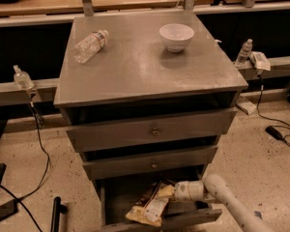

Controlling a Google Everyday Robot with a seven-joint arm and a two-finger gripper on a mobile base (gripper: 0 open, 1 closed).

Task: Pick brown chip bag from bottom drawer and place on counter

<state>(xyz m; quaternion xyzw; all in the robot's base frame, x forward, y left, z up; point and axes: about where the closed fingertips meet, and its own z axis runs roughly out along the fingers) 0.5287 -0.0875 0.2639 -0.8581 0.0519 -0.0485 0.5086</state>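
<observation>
The bottom drawer (186, 218) of the grey cabinet is pulled open. The brown chip bag (147, 208) lies in it, dark brown with cream edges and a white label, its upper right end raised. My gripper (168, 191) reaches into the drawer from the right on a white arm (227, 204) and is shut on that raised end of the bag. The counter (135, 69) is the grey cabinet top above.
On the counter stand a white bowl (176, 36) at the back right and a clear water bottle (89, 46) lying at the back left. The two upper drawers (154, 131) stick out slightly above the gripper. Cables and a black pole (55, 215) are on the floor.
</observation>
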